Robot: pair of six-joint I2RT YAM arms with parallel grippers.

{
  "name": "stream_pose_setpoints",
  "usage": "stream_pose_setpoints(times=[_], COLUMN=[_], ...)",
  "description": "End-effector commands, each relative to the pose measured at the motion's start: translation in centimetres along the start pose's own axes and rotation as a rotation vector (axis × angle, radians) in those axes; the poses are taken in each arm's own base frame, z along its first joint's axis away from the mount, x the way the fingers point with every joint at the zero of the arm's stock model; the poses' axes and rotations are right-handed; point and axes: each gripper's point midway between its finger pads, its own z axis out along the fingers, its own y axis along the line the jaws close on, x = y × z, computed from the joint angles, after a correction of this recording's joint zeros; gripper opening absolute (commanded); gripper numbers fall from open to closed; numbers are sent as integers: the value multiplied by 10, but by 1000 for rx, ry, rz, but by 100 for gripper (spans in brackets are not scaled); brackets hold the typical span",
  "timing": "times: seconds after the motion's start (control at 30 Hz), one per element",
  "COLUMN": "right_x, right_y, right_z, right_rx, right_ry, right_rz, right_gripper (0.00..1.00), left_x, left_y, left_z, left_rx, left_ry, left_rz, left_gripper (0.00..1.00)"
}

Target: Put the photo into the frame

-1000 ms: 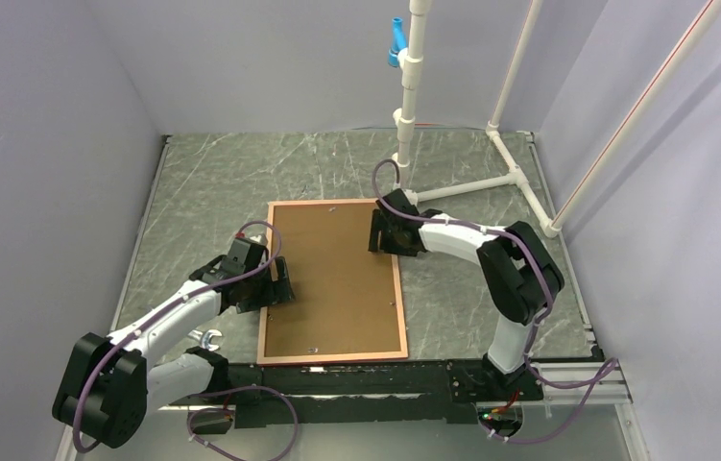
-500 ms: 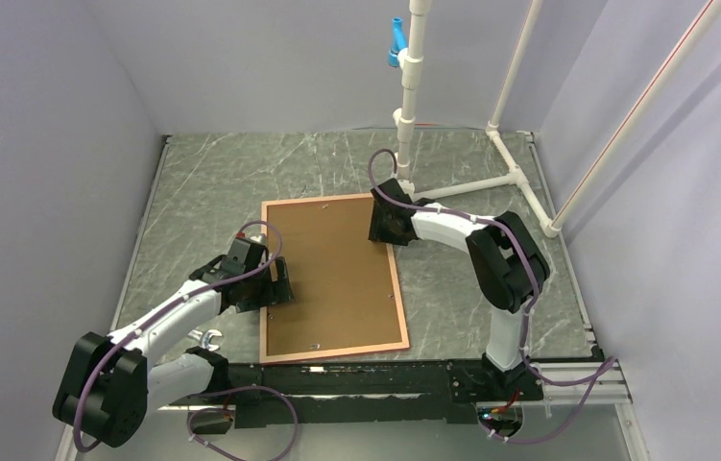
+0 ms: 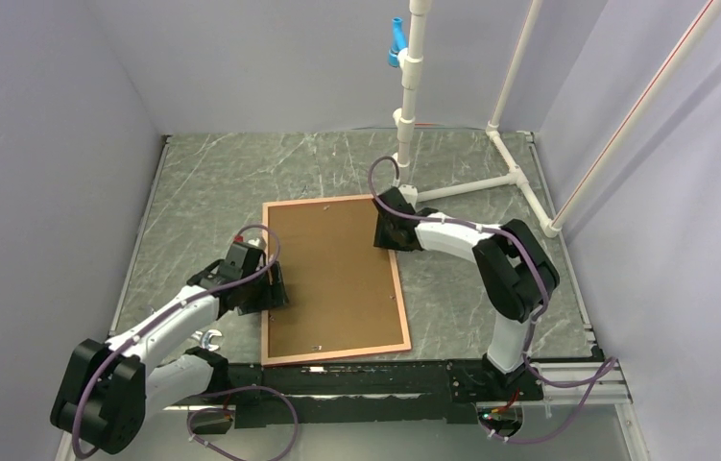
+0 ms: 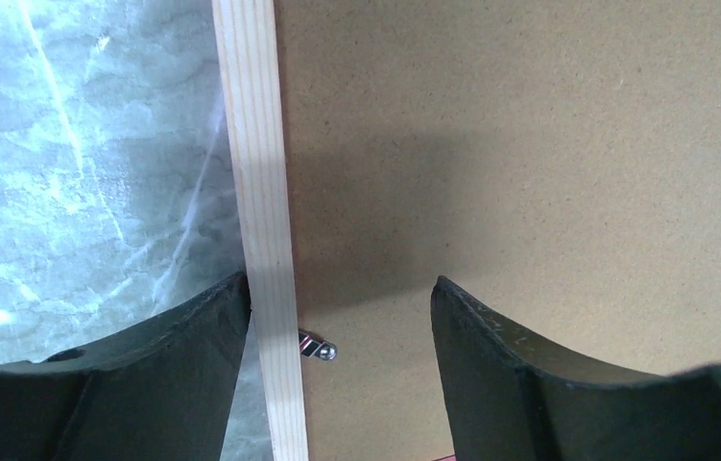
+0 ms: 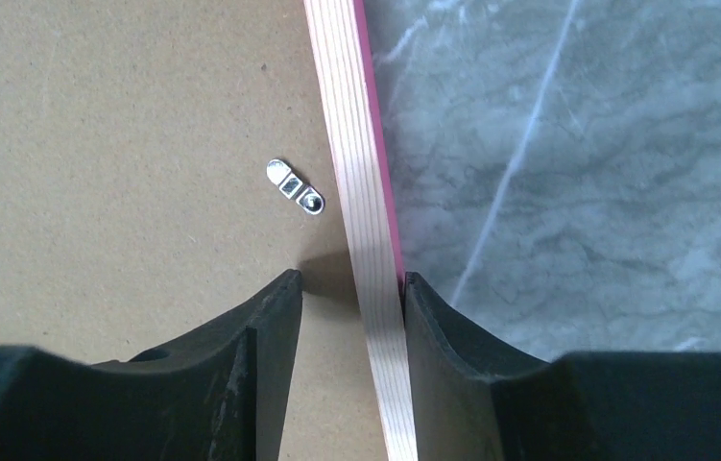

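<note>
The frame (image 3: pixel 337 356), salmon-edged, lies face down on the table with a plain brown backing board (image 3: pixel 332 274) filling it. The photo is hidden. My left gripper (image 3: pixel 275 288) is open and straddles the frame's left rail (image 4: pixel 258 192); one finger is outside the rail, the other over the board (image 4: pixel 529 144), and a small metal clip (image 4: pixel 319 348) lies between them. My right gripper (image 3: pixel 387 230) is open and straddles the right rail (image 5: pixel 351 173) near the far corner. Its outer finger touches the rail's pink side, and a clip (image 5: pixel 296 188) sits just ahead.
A white pipe stand (image 3: pixel 409 96) with a blue fitting (image 3: pixel 396 43) rises behind the frame's far right corner; its base pipes (image 3: pixel 510 178) run across the grey marble tabletop (image 3: pixel 222 173). Walls enclose the table on three sides.
The frame has turned slightly: its far edge has shifted left and its near right corner has moved away from the table's front edge. Both grippers have shifted a little with it.
</note>
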Motion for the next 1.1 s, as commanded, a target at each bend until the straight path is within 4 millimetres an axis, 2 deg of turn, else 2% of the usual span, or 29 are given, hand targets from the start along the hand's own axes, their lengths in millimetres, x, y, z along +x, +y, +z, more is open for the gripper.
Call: stream_pose_setpoints(times=[0.0, 0.3, 0.47, 0.5, 0.63, 0.73, 0.87, 1.07], right_x=[74, 99, 107, 106, 93, 76, 52, 24], right_y=[-30, -52, -51, -51, -56, -56, -49, -37], right_z=[-18, -52, -68, -71, -77, -75, -65, -38], right_rx=[71, 56, -6, -13, 5, -15, -39, -32], right_ry=[216, 260, 276, 274, 234, 204, 173, 149], right_rz=[-108, -102, -93, -93, -87, -65, -62, -87], right_gripper=[0, 0, 0, 5, 43, 60, 74, 76], left_x=[15, 32, 38, 36, 31, 24, 7, -17], left_y=[-38, -53, -52, -50, -42, -39, -34, -27], left_z=[-8, -27, -35, -35, -33, -31, -29, -22], left_rx=[206, 251, 251, 235, 159, 110, 31, 10], left_ry=[41, 68, 52, 41, 44, 51, 30, 13], left_rz=[-16, -5, -3, -2, 13, 31, 58, 37], left_gripper=[69, 66, 69, 72, 80, 84, 88, 88])
